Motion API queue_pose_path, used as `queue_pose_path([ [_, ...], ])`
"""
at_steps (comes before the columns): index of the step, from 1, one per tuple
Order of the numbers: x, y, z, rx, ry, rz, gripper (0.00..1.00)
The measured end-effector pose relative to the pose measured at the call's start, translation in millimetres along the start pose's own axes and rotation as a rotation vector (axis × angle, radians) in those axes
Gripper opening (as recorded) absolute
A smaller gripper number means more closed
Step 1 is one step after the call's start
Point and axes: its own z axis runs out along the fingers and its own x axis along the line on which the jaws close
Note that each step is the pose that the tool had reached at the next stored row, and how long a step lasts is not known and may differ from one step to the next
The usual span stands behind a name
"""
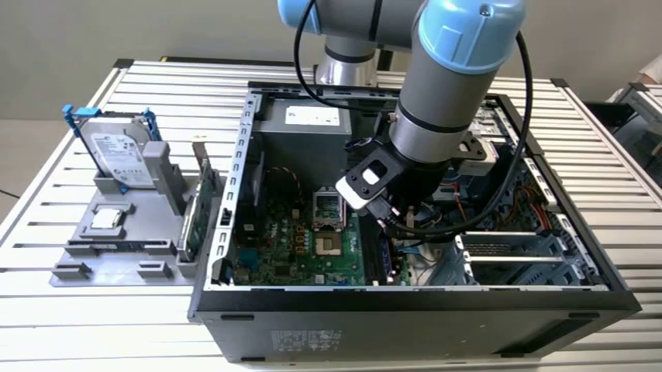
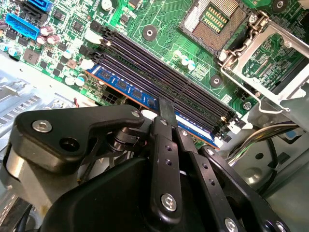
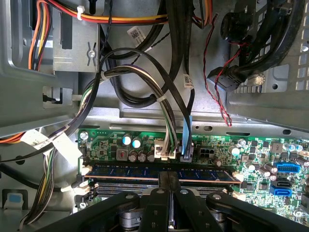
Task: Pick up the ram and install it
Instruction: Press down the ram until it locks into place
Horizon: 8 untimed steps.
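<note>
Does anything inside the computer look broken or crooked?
Nothing looks broken. The ram sits straight in the end slot beside the empty black slots, and the gripper is right over it. The CPU socket is open with its pins bare, but this PC is half built.

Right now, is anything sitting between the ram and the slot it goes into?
Nothing visible does. The ram lies along the outermost slot of the green board, with the gripper on its top edge near the middle. The cables hang beside it, not across it. Whether it is fully seated cannot be told.
</note>
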Motion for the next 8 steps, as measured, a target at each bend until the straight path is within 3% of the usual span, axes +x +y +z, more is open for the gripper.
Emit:
queue_pose_path([
  [8, 0.0, 0.0, 0.0, 0.0001, -0.0002, 0.0, 0.0],
])
